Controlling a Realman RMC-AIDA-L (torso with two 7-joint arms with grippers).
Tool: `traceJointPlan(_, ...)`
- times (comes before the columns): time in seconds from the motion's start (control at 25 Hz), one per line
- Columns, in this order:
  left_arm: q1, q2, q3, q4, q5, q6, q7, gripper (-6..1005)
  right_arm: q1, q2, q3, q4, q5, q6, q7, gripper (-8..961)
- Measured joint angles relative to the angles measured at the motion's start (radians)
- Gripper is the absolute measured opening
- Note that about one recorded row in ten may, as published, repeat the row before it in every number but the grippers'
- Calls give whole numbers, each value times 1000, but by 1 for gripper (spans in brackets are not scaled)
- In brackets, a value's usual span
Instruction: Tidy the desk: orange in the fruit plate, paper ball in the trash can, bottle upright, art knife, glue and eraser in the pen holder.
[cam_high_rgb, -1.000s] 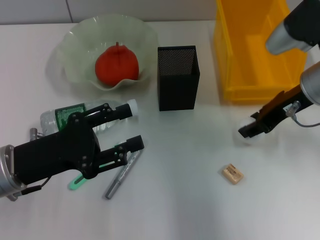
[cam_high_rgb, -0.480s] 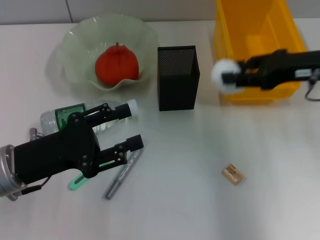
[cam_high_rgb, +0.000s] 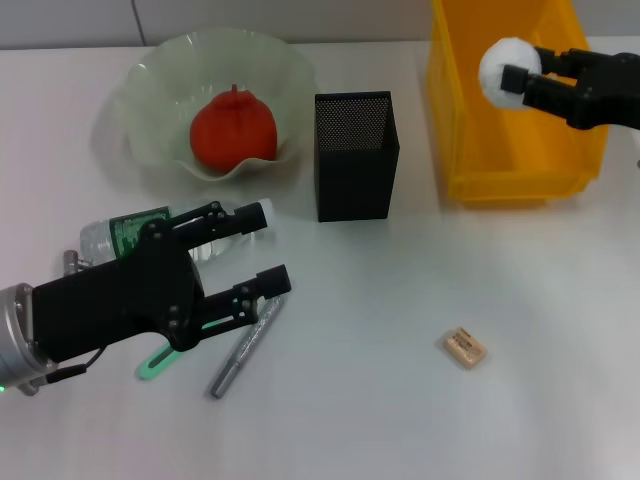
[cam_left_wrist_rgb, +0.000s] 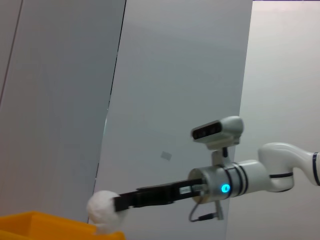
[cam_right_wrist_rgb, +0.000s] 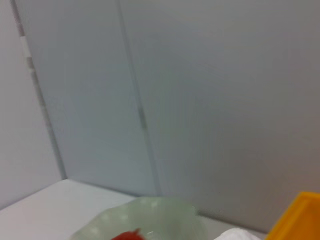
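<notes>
Head view, right gripper (cam_high_rgb: 517, 80) clamping paper ball (cam_high_rgb: 501, 66) above yellow trash can (cam_high_rgb: 470, 130), left gripper (cam_high_rgb: 252, 248) spread wide over lying bottle (cam_high_rgb: 130, 232)

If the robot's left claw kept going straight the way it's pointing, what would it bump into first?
Probably the pen holder. The left gripper, jaws open, hovers over the bottle and points toward that black mesh box, though its height is hard to judge.
</notes>
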Motion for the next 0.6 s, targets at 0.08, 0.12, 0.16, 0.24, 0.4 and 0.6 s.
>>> traceJointPlan(0.08,-4,0,9,-6,0,0,0,683,22,0,11,40,-1,68,-14,476)
traceJointPlan(0.12,-4,0,9,-6,0,0,0,683,22,0,11,40,-1,68,-14,476)
traceJointPlan(0.16,-4,0,14,-7,0,0,0,683,29,0,7,51,-6,110,-21,475)
traceJointPlan(0.24,-3,0,20,-7,0,0,0,683,31,-1,4,53,-7,128,-28,475)
traceJointPlan(0.4,2,-1,22,-7,0,0,0,683,36,-1,1,60,-9,170,-72,475)
traceJointPlan(0.6,4,-1,23,-6,0,3,0,683,52,-1,1,85,-9,206,-81,475)
